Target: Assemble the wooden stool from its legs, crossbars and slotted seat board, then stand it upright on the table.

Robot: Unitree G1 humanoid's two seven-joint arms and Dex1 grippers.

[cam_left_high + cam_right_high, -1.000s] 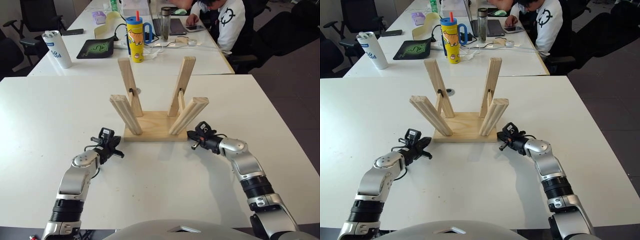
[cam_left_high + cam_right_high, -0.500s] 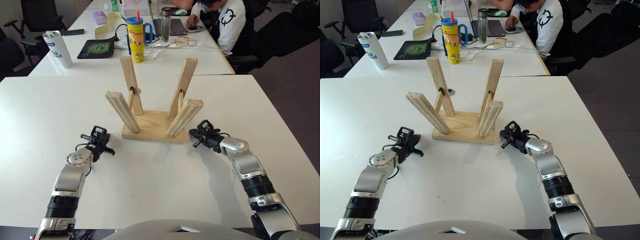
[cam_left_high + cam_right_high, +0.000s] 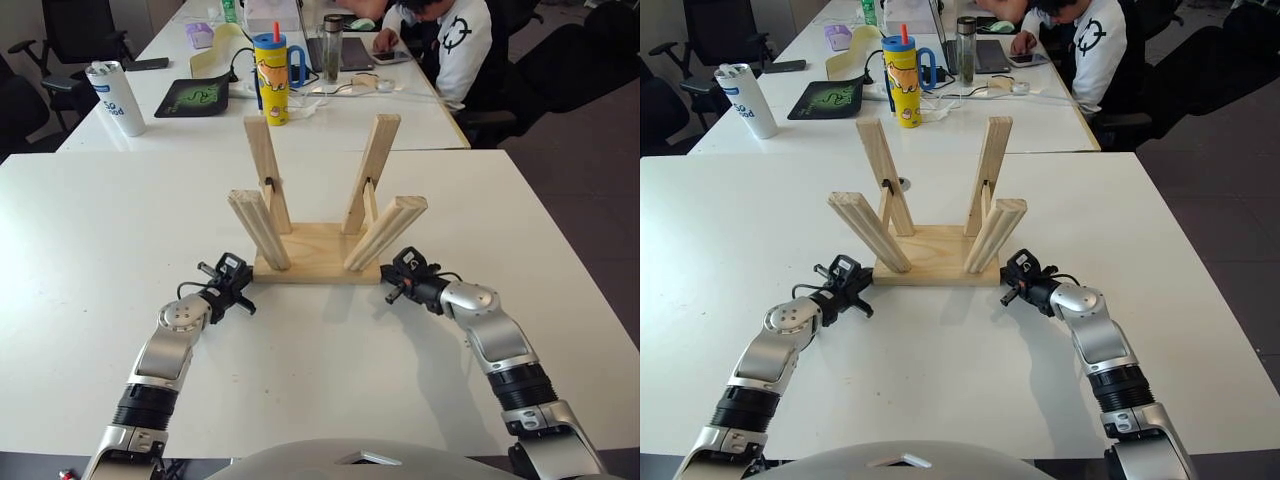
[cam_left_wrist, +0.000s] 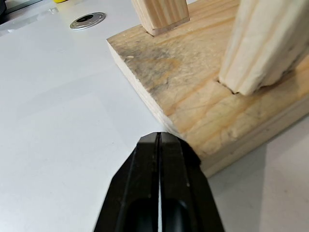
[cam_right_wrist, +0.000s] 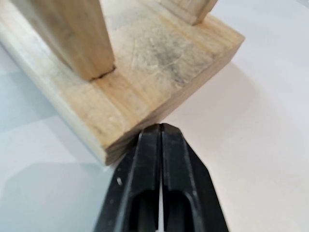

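The wooden stool (image 3: pixel 318 252) lies upside down on the white table, its seat board (image 4: pixel 203 92) flat and several legs (image 3: pixel 263 160) pointing up and outward. My left gripper (image 3: pixel 240 285) is shut, its tip right at the board's front left corner. In the left wrist view the closed fingers (image 4: pixel 159 159) meet the board's edge. At the front right corner my right gripper (image 3: pixel 396 278) is shut too, and its fingers (image 5: pixel 161 145) touch the seat board (image 5: pixel 145 67) at the corner in the right wrist view.
A second table behind holds a white tumbler (image 3: pixel 115 97), a yellow cup with a straw (image 3: pixel 270 78), a dark mouse pad (image 3: pixel 197 95), a bottle (image 3: pixel 331 46) and a laptop. A cable grommet (image 4: pixel 87 20) sits in the white table behind the stool.
The left gripper swung out to the left, then came back right to the board's front left corner. The stool shifted slightly on the table. The right gripper stayed at its corner.
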